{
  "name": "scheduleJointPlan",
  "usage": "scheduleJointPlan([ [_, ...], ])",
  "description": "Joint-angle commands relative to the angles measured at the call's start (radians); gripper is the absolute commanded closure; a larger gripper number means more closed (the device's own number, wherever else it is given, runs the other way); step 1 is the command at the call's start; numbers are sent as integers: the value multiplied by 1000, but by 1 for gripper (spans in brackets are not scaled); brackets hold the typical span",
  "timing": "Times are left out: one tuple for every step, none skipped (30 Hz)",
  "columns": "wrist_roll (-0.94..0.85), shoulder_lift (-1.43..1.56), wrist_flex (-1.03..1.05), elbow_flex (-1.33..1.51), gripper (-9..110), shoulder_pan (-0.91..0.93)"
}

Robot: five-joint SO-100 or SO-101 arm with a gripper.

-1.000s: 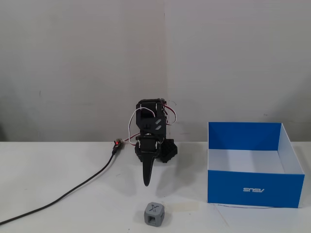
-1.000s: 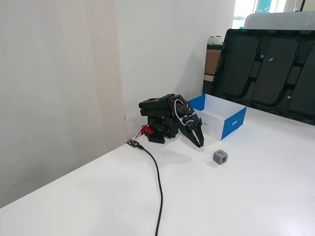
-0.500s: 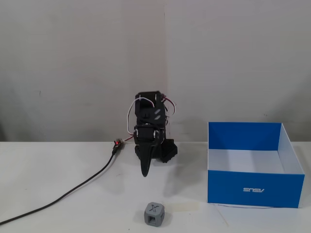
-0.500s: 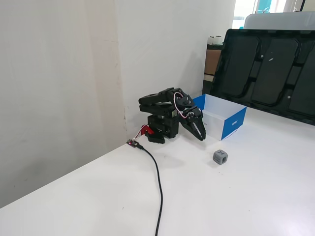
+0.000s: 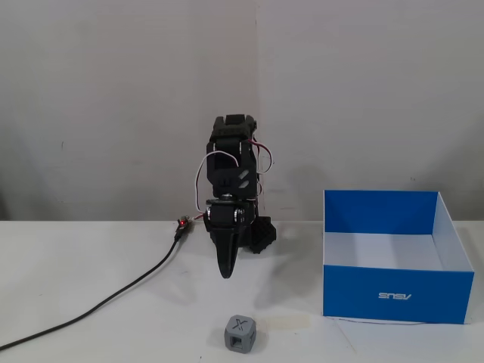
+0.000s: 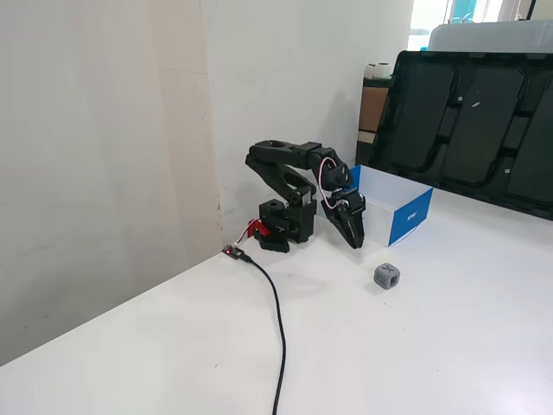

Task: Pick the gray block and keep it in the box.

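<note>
Gray block point(image 5: 240, 333) sits alone on the white table point(image 6: 449, 346), its X-embossed face turned up toward the front camera, a little ahead of the arm and apart from the box point(image 5: 393, 295), which stands off to the right in that front fixed view. Nothing touches the block, so the pick has not yet begun. The gripper point(image 5: 225, 271) hangs above the table with its tips pointing down, short of the block and empty; its fingers look drawn together into a single narrow point, with no gap visible between them in either fixed view. That posture suggests an approach pose, and the fingers would need to spread before they could straddle the cube. The box is open-topped, blue outside and white inside, with nothing seen in it, so a drop from above looks unobstructed. A black cable point(image 6: 278, 320) runs from the arm's base across the plain white tabletop. Bare pale walls stand behind, and a large dark tray-like panel point(image 6: 471, 121) leans at the far side.
</note>
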Motion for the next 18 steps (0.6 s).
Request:
scheduleJointPlan([
  [34, -104, -38, -118, 101, -5],
  [41, -133, -44, -133, 101, -6],
  [49, -164, -49, -152, 101, -6],
  [54, -195, -51, -172, 101, -9],
  [60, -224, -52, -192, 101, -12],
  [67, -250, -52, -210, 101, -18],
  [75, -272, -52, -227, 100, -23],
  [80, -290, -52, -242, 100, -31],
  [92, -305, -52, -255, 98, -35],
  [106, -318, -52, -265, 97, -40],
  [114, -330, -54, -275, 96, -43],
  [121, -342, -54, -284, 95, -49],
  [129, -353, -54, -293, 93, -55],
  [135, -364, -57, -298, 92, -63],
  [140, -371, -63, -299, 91, -71],
  [149, -379, -69, -299, 90, -77],
  [152, -385, -78, -299, 89, -81],
  [155, -391, -89, -299, 89, -87],
])
